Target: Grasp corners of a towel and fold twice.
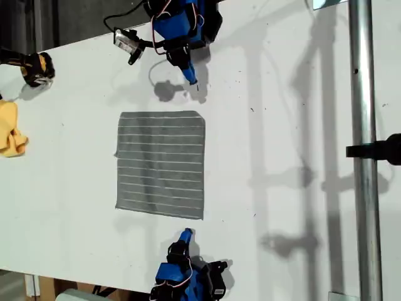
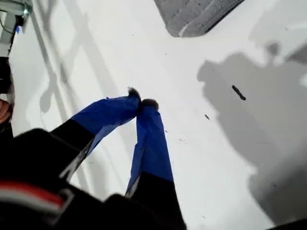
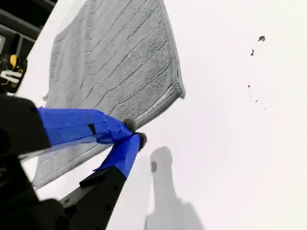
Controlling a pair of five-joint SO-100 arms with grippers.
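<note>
The towel (image 1: 160, 165) is lying flat on the white surface (image 1: 282, 157), between our arms. Our first claw (image 2: 142, 102) and second claw (image 3: 133, 132) are both hovering closed, gripping nothing. Descending closed risks bunching the nearest corner (image 3: 177, 91) instead of pinching it.

The towel (image 1: 160, 164) is soft grey cloth with a ribbed, matt weave, thin white stripes and a stitched hem. The table (image 1: 288, 125) is smooth, matt white with small dark specks. Both gripper fingers (image 2: 151, 139) are wrapped in matt blue tape. At 3 o'clock, the pole (image 1: 365, 157) is glossy metal. At 9 o'clock, the yellow cloth (image 1: 11, 128) looks soft and crumpled.
</note>
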